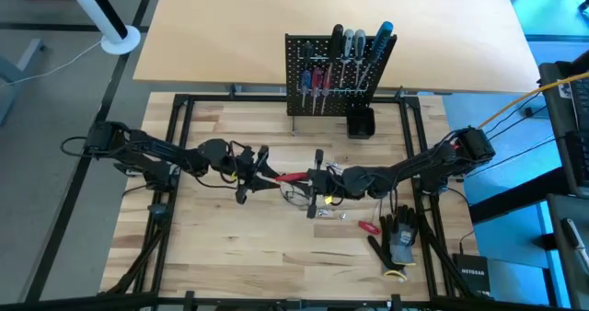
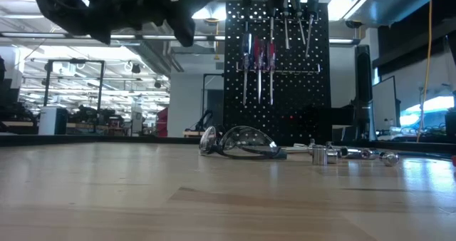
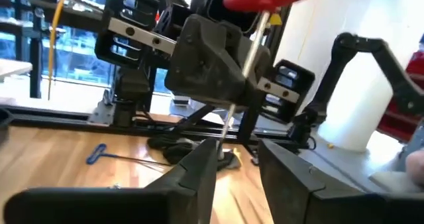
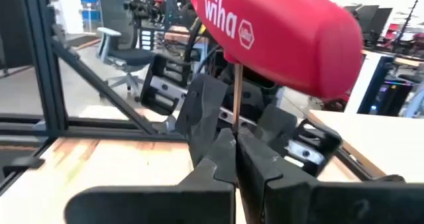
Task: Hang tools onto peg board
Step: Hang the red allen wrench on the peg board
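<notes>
Wooden table (image 1: 239, 256) carries whole scene. Peg board (image 1: 308, 53) stands upright at far middle, several screwdrivers hanging on it, small black cup (image 1: 360, 124) at its foot. Both arms meet mid-table, above surface. Right gripper (image 4: 233, 141) clenched on thin metal shaft of red T-handled hex key. Left gripper (image 3: 237, 159) released, fingers apart either side of same shaft. Black gloves (image 1: 401, 237) lie near right front. Safety glasses (image 2: 239, 142) rest on table below grippers.
</notes>
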